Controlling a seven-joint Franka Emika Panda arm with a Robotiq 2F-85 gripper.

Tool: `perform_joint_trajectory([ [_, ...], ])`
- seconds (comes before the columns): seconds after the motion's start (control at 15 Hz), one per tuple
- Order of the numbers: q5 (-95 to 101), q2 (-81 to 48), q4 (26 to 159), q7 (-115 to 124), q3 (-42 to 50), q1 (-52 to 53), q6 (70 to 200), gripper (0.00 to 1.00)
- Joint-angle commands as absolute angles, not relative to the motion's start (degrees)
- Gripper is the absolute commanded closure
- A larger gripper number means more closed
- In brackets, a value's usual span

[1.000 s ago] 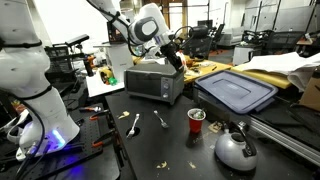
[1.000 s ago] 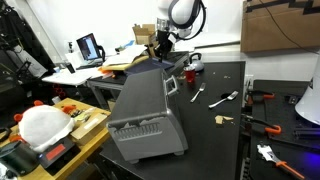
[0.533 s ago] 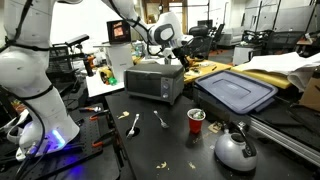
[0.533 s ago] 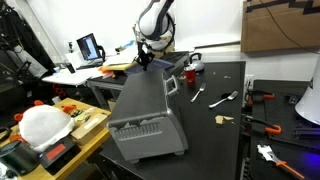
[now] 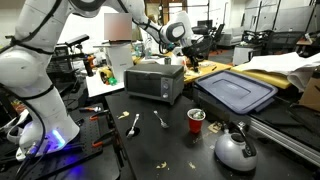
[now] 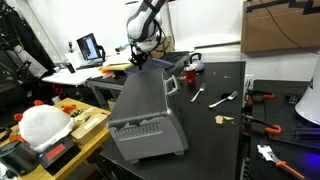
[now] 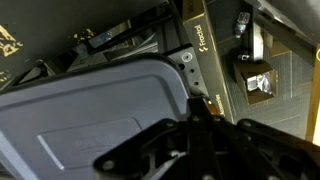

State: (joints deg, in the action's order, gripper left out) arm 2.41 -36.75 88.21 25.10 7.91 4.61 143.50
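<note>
Desk [image 5: 170, 142]: dark top that carries the toaster oven, kettle, red cup and cutlery; seen in both exterior views.
Arm [image 5: 118, 12]: white, comes in from the upper left in an exterior view and bends down toward the far part of the desk.
Toaster oven [image 5: 153, 82]: silver box with a dark glass door, standing on the far left part of the desk. In an exterior view [image 6: 148, 110] it is seen end-on and its long grey top runs away from the camera. In the wrist view the blue lid [image 7: 90, 110] fills the left and middle of the frame.
Blue lid [image 5: 237, 90]: flat, lying right of the toaster oven, apart from it.
Kettle [image 5: 235, 148]: round metal body with a dark handle, near right on the desk.
Gripper [image 6: 138, 61]: fingers pressed together with nothing between them. It sits over the edge of the blue lid. Cannot tell whether the tips touch the lid. In the wrist view the dark fingers [image 7: 190, 125] meet at a point above the edge of the lid.
Red cup [image 5: 197, 120]: upright, nearer than the toaster oven, between it and the kettle.
Spoon [image 5: 134, 124]: lying flat on the desk, near left of the red cup.
Fork [image 5: 161, 120]: lying flat between the spoon and the red cup, touching neither.
</note>
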Motion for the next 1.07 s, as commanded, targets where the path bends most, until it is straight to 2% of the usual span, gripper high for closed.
perform_joint_trajectory([
  [0.0,1.39,-36.24,85.96,23.24,7.20,3.63,135.23,1.00],
  [1.0,0.20,-30.16,88.78,22.96,4.83,3.01,111.08,1.00],
])
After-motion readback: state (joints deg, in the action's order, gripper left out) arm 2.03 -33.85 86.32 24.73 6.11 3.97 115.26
